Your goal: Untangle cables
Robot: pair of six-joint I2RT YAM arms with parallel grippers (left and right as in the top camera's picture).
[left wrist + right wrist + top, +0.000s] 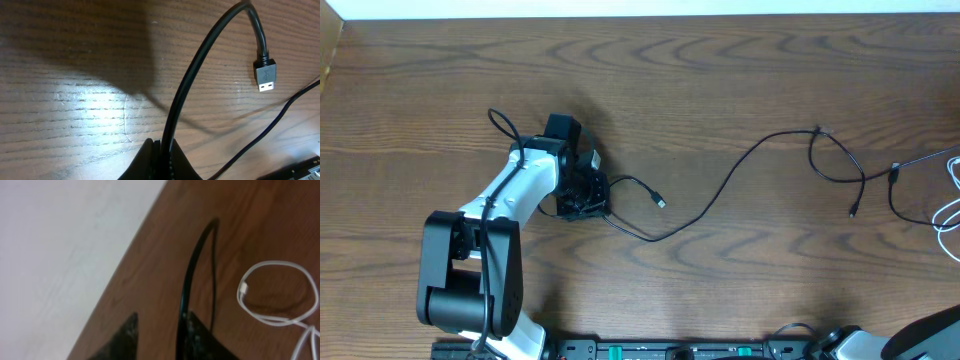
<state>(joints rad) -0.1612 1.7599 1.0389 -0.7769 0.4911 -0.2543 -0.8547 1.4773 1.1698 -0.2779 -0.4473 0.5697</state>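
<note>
— Two cables are to be parted. Where are they found?
— The black cable [178,100] is pinched in the left gripper [164,152], whose fingers are pressed together on it. Its USB plug [265,76] lies ahead of the fingertips and off to one side. The white cable [274,263] is looped just beside the right gripper [160,317], well apart from the left one.
— And the right gripper?
— Its fingers are held spread. Black cable is seen running along one finger's inner edge, unclamped.
— How will the cables be handled?
— Both are judged light, limp and rather slick. Hold is best taken near a plug, where slipping is checked.
— The surroundings?
— A dark wood-grain counter [720,60] is marked by glare, and something pale is seen beyond its edge.
</note>
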